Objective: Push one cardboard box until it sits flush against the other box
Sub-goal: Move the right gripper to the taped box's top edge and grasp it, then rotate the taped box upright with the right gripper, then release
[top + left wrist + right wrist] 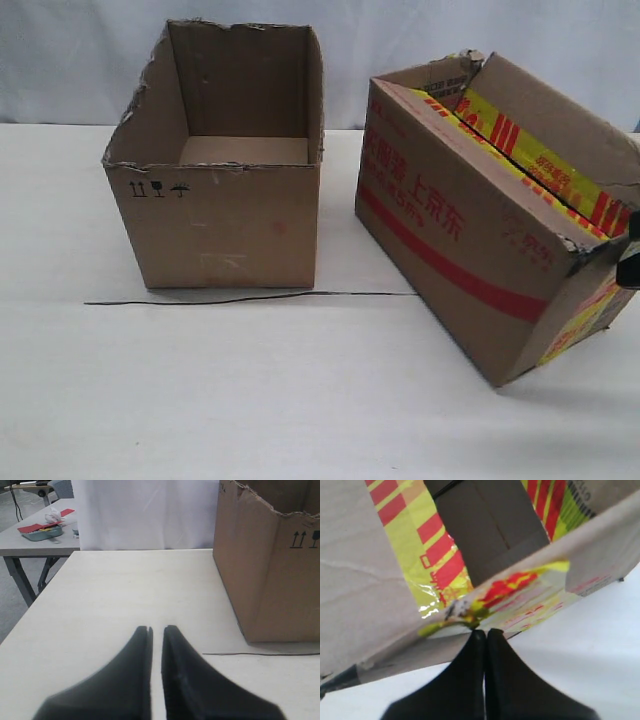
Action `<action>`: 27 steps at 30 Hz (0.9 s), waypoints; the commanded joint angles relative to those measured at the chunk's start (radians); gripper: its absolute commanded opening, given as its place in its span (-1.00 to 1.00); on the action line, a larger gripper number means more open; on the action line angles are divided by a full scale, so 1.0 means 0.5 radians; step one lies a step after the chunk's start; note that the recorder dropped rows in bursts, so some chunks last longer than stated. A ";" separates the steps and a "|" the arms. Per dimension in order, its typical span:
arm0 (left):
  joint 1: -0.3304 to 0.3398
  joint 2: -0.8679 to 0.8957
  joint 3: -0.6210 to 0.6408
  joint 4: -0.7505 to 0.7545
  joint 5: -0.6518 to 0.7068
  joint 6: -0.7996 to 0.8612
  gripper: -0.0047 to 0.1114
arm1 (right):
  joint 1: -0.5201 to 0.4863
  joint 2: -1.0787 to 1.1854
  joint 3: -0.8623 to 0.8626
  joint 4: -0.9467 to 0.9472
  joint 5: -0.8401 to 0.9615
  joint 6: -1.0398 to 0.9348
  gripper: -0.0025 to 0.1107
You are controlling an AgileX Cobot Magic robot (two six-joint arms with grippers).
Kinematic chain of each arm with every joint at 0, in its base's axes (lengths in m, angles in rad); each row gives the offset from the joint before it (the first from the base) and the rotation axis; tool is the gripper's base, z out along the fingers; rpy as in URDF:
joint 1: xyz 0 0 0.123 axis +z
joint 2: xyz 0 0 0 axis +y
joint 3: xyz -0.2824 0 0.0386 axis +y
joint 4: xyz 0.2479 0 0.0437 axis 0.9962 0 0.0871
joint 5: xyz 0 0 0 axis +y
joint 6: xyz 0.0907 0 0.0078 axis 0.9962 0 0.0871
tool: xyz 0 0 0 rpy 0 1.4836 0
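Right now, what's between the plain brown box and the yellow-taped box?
Bare white table, crossed by a thin dark wire; the exterior view shows it.

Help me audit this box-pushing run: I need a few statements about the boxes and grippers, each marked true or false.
1. The cardboard box already touches the other box. False: bare table shows between them.
2. The other box stands upright with its top open. True.
3. The left gripper grips the other box. False: it is shut on nothing and is apart from that box.
4. The right gripper is shut, with its tips at the cardboard box's taped end. True.
5. A thin dark wire lies on the table in front of the other box. True.
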 commanded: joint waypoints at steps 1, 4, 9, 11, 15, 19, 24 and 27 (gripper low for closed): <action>-0.016 -0.002 0.003 -0.018 -0.023 -0.009 -0.92 | 0.001 0.003 -0.002 0.074 -0.032 -0.044 -0.96; -0.016 -0.002 0.003 -0.018 -0.023 -0.009 -0.92 | 0.050 0.003 -0.002 0.078 -0.032 -0.045 -0.96; -0.016 -0.002 0.003 -0.018 -0.023 -0.009 -0.92 | 0.328 0.007 -0.002 0.074 -0.223 0.031 -0.96; -0.016 -0.002 0.003 -0.018 -0.023 -0.009 -0.92 | 0.518 0.080 -0.012 0.074 -0.337 0.092 -0.96; -0.016 -0.002 0.003 -0.018 -0.023 -0.009 -0.92 | 0.765 0.272 -0.012 0.083 -0.600 0.173 -0.96; -0.016 -0.002 0.003 -0.018 -0.023 -0.009 -0.92 | 0.924 0.426 -0.081 0.096 -0.792 0.218 -0.96; -0.016 -0.002 0.003 -0.018 -0.023 -0.009 -0.92 | 1.046 0.479 -0.216 0.104 -0.942 0.303 -0.96; -0.016 -0.002 0.003 -0.018 -0.023 -0.009 -0.92 | 1.046 0.487 -0.292 0.104 -0.903 0.358 -0.96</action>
